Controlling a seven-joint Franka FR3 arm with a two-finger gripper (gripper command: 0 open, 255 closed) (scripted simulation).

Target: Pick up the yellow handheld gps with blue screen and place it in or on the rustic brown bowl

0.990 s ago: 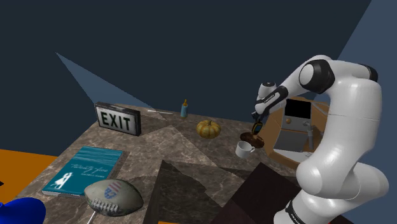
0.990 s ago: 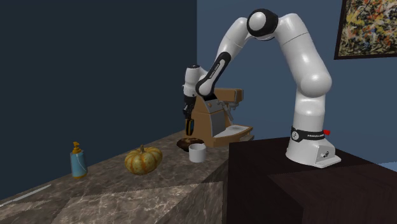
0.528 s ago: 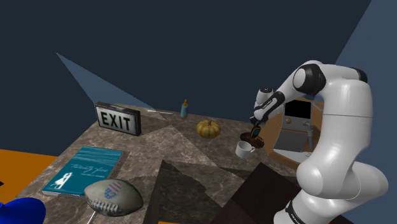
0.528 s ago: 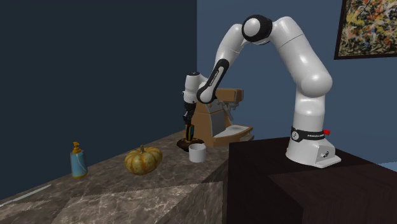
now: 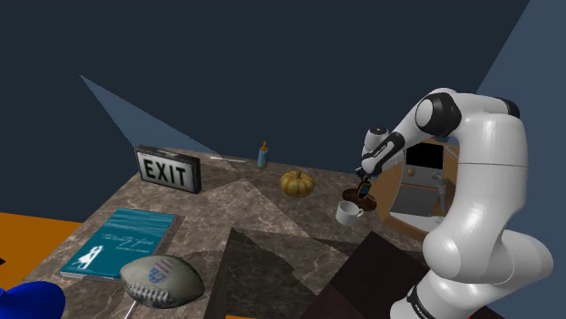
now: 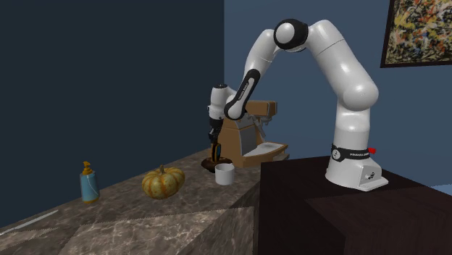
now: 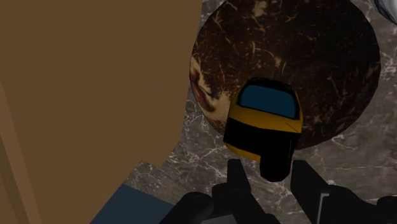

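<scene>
Clasping the black lower end of the yellow handheld GPS [image 7: 264, 121] between the jaws, which are closed in on either side of it, blue screen showing at the middle of the wrist frame. Holding it over the near rim of the dark brown mottled bowl [image 7: 299, 51], which is taking up that frame's upper right. Seemingly hanging just above the bowl rather than resting in it, though hard to judge. Sitting on the marbled counter [image 5: 227, 195] right of centre in the shoulder frame, with a white cup [image 5: 347, 212] just below it and a brown coffee machine to its right. Lying further left: an orange pumpkin [image 5: 297, 183], a small blue bottle [image 5: 263, 155], an EXIT sign [image 5: 168, 169], a teal book [image 5: 118, 243] and, at lower left, a football [image 5: 161, 279].
</scene>
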